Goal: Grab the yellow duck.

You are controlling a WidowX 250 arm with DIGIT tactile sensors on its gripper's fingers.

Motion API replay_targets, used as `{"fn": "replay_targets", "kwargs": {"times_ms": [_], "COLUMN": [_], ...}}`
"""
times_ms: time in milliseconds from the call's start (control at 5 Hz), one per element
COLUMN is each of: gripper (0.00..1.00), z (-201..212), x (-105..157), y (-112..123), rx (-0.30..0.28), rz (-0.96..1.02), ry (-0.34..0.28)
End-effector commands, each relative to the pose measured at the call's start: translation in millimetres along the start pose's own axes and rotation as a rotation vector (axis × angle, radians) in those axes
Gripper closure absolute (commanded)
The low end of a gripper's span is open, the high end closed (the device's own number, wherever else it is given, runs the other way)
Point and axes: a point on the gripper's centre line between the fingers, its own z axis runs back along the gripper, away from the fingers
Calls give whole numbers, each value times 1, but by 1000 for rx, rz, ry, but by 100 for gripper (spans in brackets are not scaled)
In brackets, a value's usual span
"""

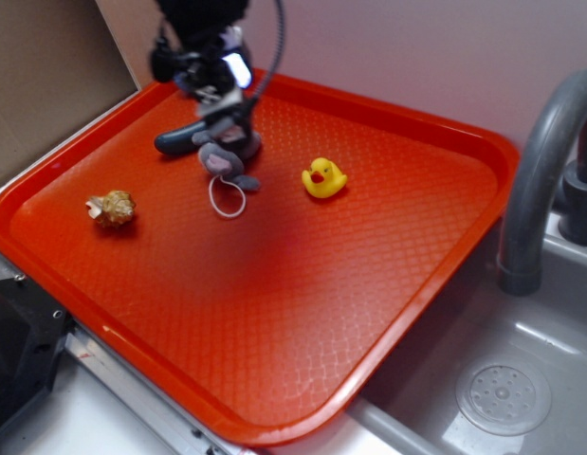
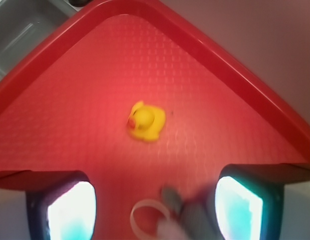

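The yellow duck (image 1: 324,178) (image 2: 146,121), small and glossy with a red-orange beak, stands on the red tray (image 1: 274,313) right of centre toward the back. My gripper (image 1: 220,112) (image 2: 155,212) hovers at the tray's back left, above a grey plush toy (image 1: 225,156), well left of the duck. In the wrist view the fingers (image 2: 72,210) stand wide apart and open. The plush toy (image 2: 187,217) and its white loop (image 2: 147,217) lie on the tray between them, and the duck lies ahead of them.
A tan lumpy shell-like object (image 1: 112,209) lies at the tray's left. A grey faucet (image 1: 540,171) and sink with a drain (image 1: 503,393) are to the right. A wall (image 1: 416,47) runs behind the tray, and cardboard (image 1: 46,76) stands at the left.
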Motion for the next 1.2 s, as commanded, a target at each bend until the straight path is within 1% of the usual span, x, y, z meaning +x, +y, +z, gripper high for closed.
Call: {"fn": "replay_targets", "kwargs": {"times_ms": [0, 200, 400, 600, 800, 1000], "gripper": [0, 0, 0, 0, 43, 100], "z": [-41, -57, -62, -63, -65, -65], "x": [34, 38, 41, 43, 42, 41], "y": [-2, -10, -23, -32, -32, -29], "rx": [-84, -131, -157, -152, -136, -116], "rz": [-108, -164, -218, -239, -212, -193], "ry": [12, 33, 34, 49, 51, 62]}}
